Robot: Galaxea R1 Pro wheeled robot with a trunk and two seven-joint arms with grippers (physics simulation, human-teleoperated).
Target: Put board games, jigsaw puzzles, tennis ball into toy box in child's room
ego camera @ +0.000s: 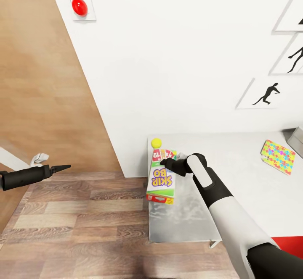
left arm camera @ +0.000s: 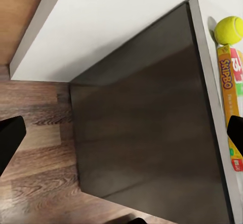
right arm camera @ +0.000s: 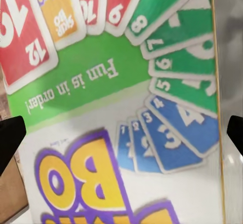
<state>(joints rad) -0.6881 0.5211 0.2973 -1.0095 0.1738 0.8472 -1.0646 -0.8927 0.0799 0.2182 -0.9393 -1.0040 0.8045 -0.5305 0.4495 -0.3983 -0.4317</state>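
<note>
The SKIP BO board game lies flat along the left edge of the table, its printed cards large in the right wrist view. My right gripper hovers over the box's far end, open, with one dark fingertip at each side of the box. The tennis ball rests just beyond the box at the table's back corner, and appears again in the left wrist view. One jigsaw puzzle lies at the right. A grey corner of the toy box shows at the right edge. My left gripper hangs open over the floor, left of the table.
The table's dark end panel faces my left gripper. A white wall with silhouette pictures and a red round button stands behind the table. A red chair is at the lower right. Wood floor lies to the left.
</note>
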